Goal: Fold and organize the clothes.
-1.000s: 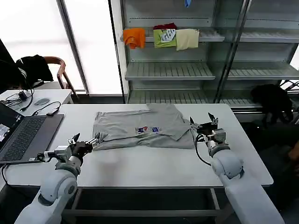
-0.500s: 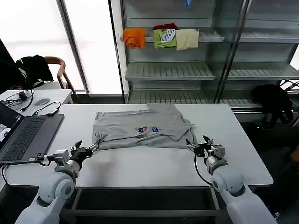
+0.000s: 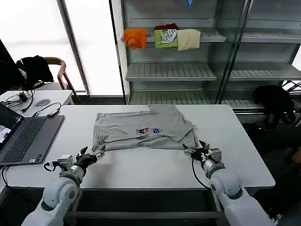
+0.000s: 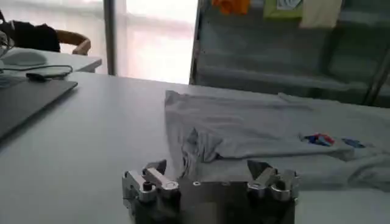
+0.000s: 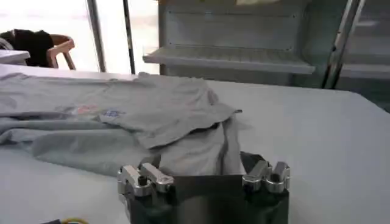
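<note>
- Landmark: white table (image 3: 141, 174). The light grey shirt (image 3: 141, 129) lies on the table's middle, nearer the far edge than the near edge, partly folded: one side panel is turned over the body, and the small chest print (image 3: 149, 131) faces up.
- Left gripper (image 3: 94, 155): low over the table near the near edge, just off the shirt's near left corner. The fingers look spread, nothing between them; the left wrist view shows both finger bases apart, with the bunched shirt corner (image 4: 198, 143) ahead of them and not touching.
- Right gripper (image 3: 192, 151): low over the table near the near edge, at the shirt's near right corner. The fingers look parted and empty; in the right wrist view the hem (image 5: 201, 152) lies just beyond the finger bases. Whether the tips touch fabric cannot be told.
- Laptop (image 3: 23, 136) sits at the table's left end, well apart from the shirt.
- Step in hand (judgement): both arms are positioned for a paired grasp of the near hem corners, to pull the near edge towards the robot and straighten it.
- Next move calls for (judgement): slide each lower finger under the hem, close on one layer only at the left corner, where the fabric is bunched, then pull both corners evenly towards the robot.
- Risk (judgement): thin fabric may drag and undo the existing side fold.
</note>
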Robot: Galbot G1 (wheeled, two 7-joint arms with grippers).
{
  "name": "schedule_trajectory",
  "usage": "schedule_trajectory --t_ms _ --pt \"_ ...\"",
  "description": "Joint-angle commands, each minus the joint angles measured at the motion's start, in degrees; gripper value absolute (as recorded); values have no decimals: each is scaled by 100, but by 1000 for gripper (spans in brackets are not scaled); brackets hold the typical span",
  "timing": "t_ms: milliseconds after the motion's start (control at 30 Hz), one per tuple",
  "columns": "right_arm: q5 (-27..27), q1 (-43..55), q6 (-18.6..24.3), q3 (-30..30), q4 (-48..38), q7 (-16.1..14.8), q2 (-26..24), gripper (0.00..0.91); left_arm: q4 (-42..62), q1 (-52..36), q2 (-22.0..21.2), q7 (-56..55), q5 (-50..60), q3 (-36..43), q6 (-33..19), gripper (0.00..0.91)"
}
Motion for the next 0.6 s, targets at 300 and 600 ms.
schedule_trajectory --t_ms 300,600 --pt "-82 8 -13 -28 -107 -87 30 625 531 -147 -80 141 14 57 -94 433" --pt "-127 71 31 -56 -214 -115 46 383 832 -202 -114 269 81 70 -197 91"
